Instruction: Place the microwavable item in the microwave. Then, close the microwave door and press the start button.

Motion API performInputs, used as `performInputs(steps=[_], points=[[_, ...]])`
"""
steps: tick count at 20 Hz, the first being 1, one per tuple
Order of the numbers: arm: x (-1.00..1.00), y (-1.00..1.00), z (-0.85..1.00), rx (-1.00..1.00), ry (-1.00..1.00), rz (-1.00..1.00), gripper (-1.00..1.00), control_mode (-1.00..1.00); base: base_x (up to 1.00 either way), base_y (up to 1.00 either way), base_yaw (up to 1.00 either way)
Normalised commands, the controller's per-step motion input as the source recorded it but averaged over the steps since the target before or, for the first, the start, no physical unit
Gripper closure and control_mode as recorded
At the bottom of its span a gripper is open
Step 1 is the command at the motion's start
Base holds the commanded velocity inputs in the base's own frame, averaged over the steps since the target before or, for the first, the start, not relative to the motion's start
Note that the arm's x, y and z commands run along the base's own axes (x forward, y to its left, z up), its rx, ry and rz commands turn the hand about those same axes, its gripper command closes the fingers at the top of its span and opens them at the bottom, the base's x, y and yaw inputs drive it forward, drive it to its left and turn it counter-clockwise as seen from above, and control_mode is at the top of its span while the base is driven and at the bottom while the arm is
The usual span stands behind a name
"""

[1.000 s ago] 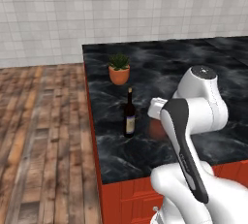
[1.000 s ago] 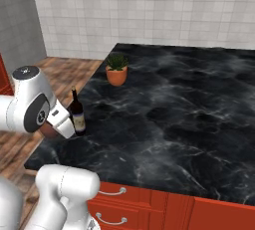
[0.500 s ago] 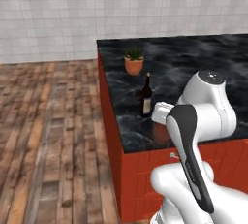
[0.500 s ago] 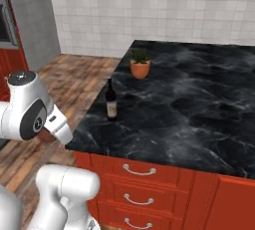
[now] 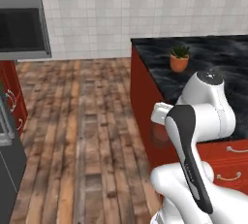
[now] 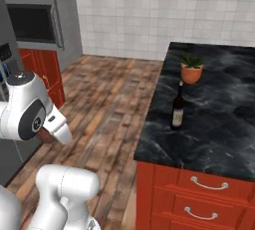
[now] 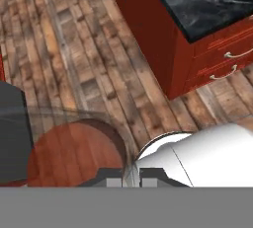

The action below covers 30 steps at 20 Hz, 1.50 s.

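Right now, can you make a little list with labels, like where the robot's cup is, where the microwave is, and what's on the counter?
cup: reddish-brown, held at the gripper, over the wooden floor; reddish-brown lump by the arm
microwave: grey box up on the left, red cabinets below
microwave door: shut
counter: black marble on red drawers
on counter: dark wine bottle, green plant in orange pot
task step: cup not yet inside

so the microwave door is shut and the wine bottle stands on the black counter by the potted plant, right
Right: the microwave door stands shut, as the right base view shows, with the dark window in front. The wine bottle does stand on the black counter by the potted plant.
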Motion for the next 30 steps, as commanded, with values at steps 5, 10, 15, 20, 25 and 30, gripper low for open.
performInputs(steps=[5, 10, 15, 20, 25, 30], points=[[0.0, 0.0, 0.0, 0.0, 0.0, 0.0, 1.0, 1.0, 0.64, 0.81, -0.04], [0.0, 0.0, 0.0, 0.0, 0.0, 0.0, 1.0, 1.0, 0.95, 0.47, -0.13], [0.0, 0.0, 0.0, 0.0, 0.0, 0.0, 1.0, 1.0, 1.0, 0.28, -0.12], [0.0, 0.0, 0.0, 0.0, 0.0, 0.0, 1.0, 1.0, 1.0, 0.26, -0.1], [0.0, 0.0, 0.0, 0.0, 0.0, 0.0, 1.0, 1.0, 1.0, 0.19, -0.04], [0.0, 0.0, 0.0, 0.0, 0.0, 0.0, 1.0, 1.0, 1.0, 0.18, 0.0]])
